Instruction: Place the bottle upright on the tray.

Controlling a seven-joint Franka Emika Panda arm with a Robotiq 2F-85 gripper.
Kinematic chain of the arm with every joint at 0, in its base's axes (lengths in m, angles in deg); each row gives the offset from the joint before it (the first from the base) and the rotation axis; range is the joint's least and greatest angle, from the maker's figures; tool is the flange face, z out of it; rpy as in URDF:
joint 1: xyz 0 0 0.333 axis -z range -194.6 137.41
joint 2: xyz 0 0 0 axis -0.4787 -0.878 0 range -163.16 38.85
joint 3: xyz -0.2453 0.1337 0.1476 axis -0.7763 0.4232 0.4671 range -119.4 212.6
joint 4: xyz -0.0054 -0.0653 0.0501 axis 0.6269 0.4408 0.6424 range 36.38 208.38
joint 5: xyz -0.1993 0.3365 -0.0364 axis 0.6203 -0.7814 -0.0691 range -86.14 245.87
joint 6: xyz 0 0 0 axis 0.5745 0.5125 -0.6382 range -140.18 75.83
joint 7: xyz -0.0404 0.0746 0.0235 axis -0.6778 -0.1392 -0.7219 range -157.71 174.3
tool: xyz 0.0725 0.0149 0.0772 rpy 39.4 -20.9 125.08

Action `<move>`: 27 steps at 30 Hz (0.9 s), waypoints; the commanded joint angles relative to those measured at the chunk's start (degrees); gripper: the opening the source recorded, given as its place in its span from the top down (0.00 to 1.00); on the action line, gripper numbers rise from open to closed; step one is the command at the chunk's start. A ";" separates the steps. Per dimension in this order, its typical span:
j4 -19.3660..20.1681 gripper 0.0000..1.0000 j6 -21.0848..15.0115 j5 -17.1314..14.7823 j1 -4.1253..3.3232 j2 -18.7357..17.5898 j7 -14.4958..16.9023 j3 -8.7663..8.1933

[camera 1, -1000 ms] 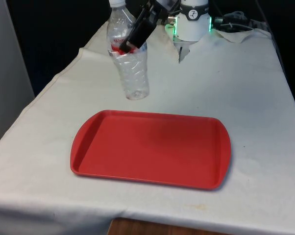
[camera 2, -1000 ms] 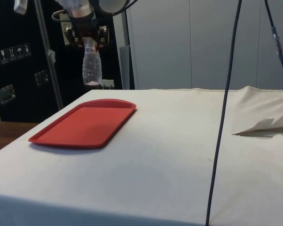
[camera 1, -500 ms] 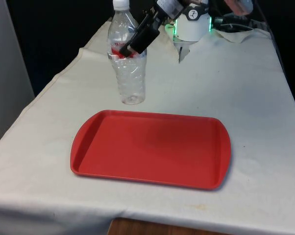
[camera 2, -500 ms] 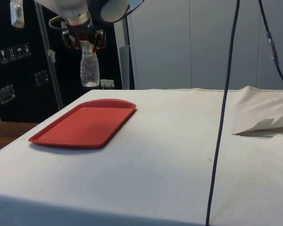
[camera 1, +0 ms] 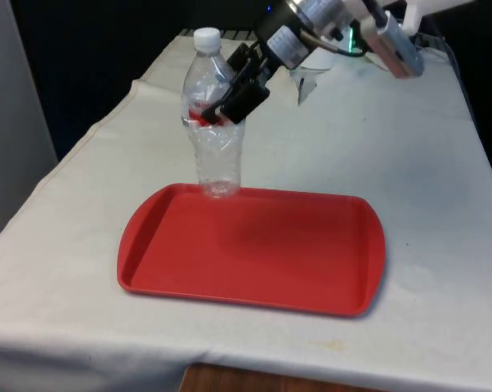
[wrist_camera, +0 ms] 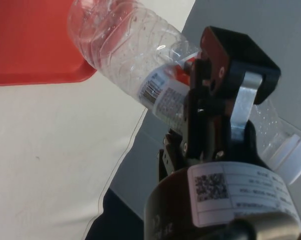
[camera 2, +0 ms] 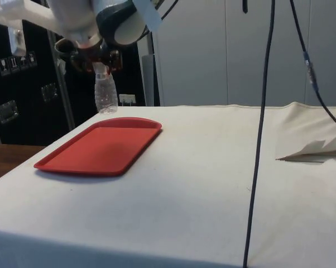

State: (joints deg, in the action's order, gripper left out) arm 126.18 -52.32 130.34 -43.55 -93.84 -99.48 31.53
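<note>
Claw [camera 1: 221,110] clamped on bottle [camera 1: 213,139] at label band; empty thin plastic, light, crushable, tippy. Hangs upright above tray [camera 1: 311,269] far edge.

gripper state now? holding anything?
Gripper: shut on the clear plastic bottle, held upright by its labelled middle above the red tray's far edge.

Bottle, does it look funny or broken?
The clear plastic bottle looks crinkled and empty, white cap on, nothing spilled. The gripper holds it upright by its label, in the air over the far edge of the red tray, not set down yet.
</note>
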 commanded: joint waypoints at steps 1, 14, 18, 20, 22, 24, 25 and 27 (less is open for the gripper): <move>-0.80 0.67 -0.11 0.00 0.17 -1.03 0.17 0.00; -3.15 0.67 -0.23 -0.11 0.34 -4.87 -0.06 0.06; -3.09 0.67 -0.29 0.00 0.23 -5.50 -0.46 0.00; -2.98 0.67 -0.23 0.06 0.17 -5.67 -0.63 0.06; -2.92 0.67 -0.23 0.11 0.11 -5.79 -0.74 0.06; -2.86 0.67 -0.17 0.17 0.06 -5.90 -0.92 0.11; -2.92 0.67 -0.06 0.17 -0.06 -6.07 -1.09 0.29; -2.98 0.67 0.06 0.17 -0.17 -6.30 -1.32 0.40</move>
State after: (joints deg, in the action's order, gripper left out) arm 123.20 -52.09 130.34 -43.49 -100.08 -100.28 31.99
